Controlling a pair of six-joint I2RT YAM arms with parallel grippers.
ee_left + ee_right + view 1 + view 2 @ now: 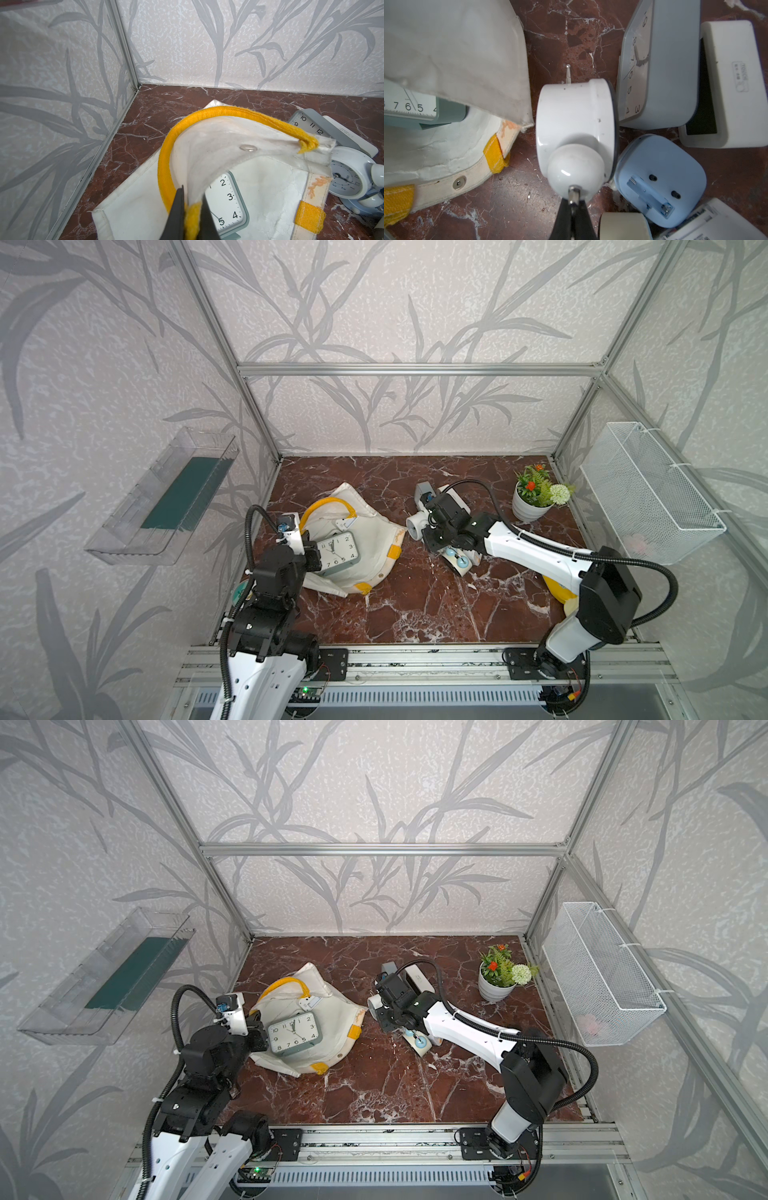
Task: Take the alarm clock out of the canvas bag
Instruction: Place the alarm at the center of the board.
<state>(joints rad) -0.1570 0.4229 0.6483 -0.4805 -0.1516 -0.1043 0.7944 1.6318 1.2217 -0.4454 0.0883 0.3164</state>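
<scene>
The cream canvas bag (370, 531) (336, 1006) lies on its side at the left of the marble table, mouth held open. My left gripper (192, 200) (312, 556) is shut on the base of its yellow handle (166, 158), holding the upper flap up. Inside lies the alarm clock (337, 553) (294, 1033) (225, 203) (411, 106), square, grey-green with a white face, partly under the flap. Just right of the bag, my right gripper (574, 200) (425, 527) is shut on the metal post of a white round bell clock (575, 116).
Beside the white clock are a grey square clock (660, 68), a cream digital clock (726, 83) and a pale blue clock (660, 182) lying face down. A potted plant (534, 497) stands at the back right. A wire basket (648, 493) and a clear shelf (166, 497) hang on the side walls.
</scene>
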